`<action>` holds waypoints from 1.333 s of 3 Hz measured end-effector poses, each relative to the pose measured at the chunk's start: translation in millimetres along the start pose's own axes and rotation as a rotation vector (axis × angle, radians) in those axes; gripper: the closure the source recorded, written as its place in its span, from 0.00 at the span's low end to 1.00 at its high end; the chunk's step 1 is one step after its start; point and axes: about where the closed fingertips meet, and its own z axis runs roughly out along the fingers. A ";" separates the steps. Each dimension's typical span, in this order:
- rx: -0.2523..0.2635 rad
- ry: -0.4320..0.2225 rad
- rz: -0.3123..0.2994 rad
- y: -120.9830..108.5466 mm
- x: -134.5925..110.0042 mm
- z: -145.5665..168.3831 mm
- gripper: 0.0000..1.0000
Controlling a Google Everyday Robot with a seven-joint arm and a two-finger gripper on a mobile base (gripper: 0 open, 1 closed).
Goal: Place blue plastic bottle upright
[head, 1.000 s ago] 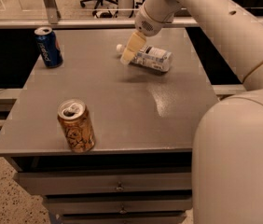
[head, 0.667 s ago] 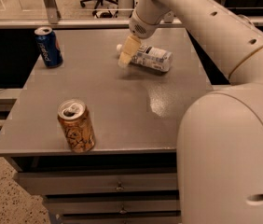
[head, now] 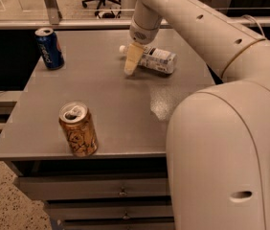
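The blue plastic bottle (head: 158, 60) lies on its side at the back of the grey table (head: 106, 104). It is clear with a white and pale-blue label, and its white cap (head: 122, 48) points left. My gripper (head: 131, 61) reaches down from the white arm at the bottle's neck end, just right of the cap, its cream tip close to the table top. It overlaps the neck of the bottle. The bottle rests on the table and is not lifted.
A dark blue Pepsi can (head: 49, 47) stands at the back left corner. A gold can (head: 78, 129) stands near the front left edge. My arm's large white body (head: 221, 157) covers the table's right front. Drawers (head: 120, 191) sit under the table top.
The gripper has come down a little at the bottle's neck. The arm's body has swung closer and covers more of the right side. The bottle and both cans have not moved.
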 end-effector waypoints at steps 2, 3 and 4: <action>0.007 0.044 -0.002 -4.3 8.6 4.6 0.41; 0.002 0.027 0.004 -5.3 8.0 0.8 0.64; -0.012 -0.068 0.013 -6.9 3.1 -21.6 0.88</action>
